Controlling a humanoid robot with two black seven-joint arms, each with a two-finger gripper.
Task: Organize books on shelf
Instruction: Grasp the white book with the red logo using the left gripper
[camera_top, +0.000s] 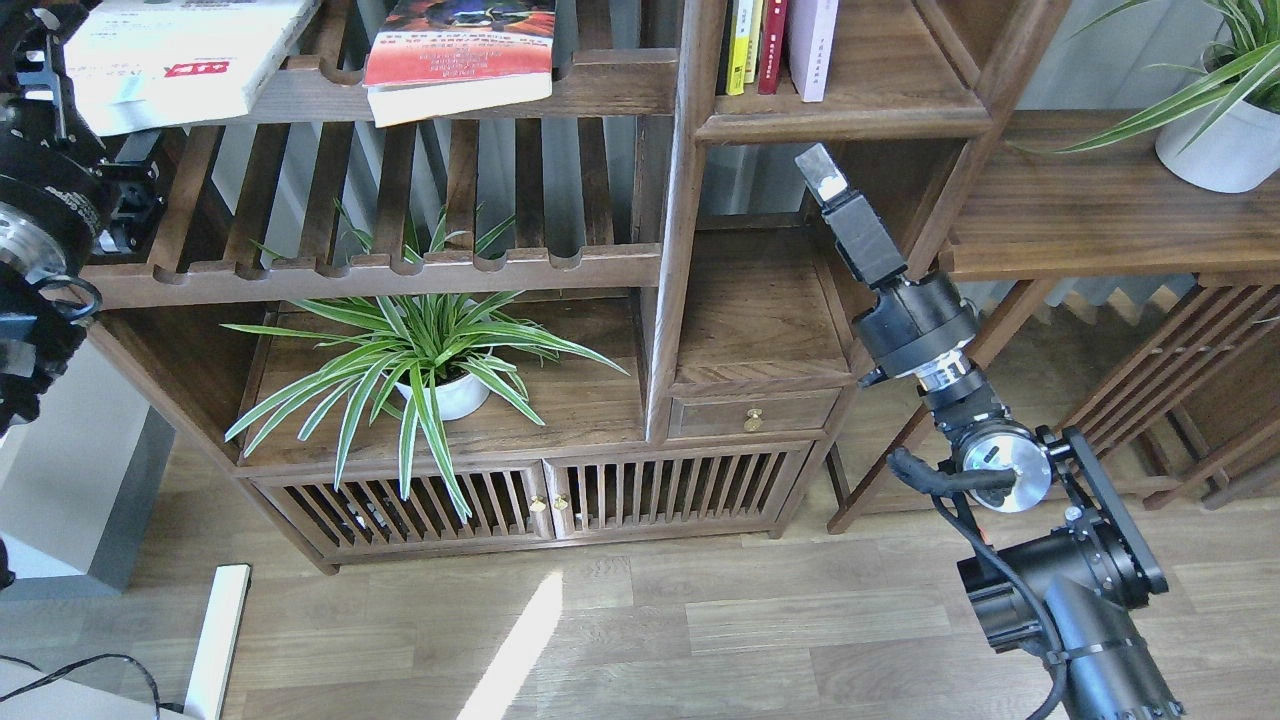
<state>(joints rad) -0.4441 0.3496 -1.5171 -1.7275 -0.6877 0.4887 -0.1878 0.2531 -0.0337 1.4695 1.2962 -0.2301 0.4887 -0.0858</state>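
A large white book (170, 60) with a red mark and a red-orange book (458, 50) lie flat on the upper slatted rack. Slim yellow (738, 45) and red (770, 45) books and a pale lilac-white one (810, 45) stand upright at the left of the shelf (860, 112). My left gripper (85, 125) is at the far left edge, in front of the white book's left end, its fingers apart and nothing seen between them. My right gripper (818, 170) points up just below the shelf's front edge; it shows as a single block.
A spider plant (430, 350) in a white pot sits on the cabinet top under the racks. A second potted plant (1220, 140) stands on the low side table (1080, 220) at right. Below the shelf is a small drawer (755, 412).
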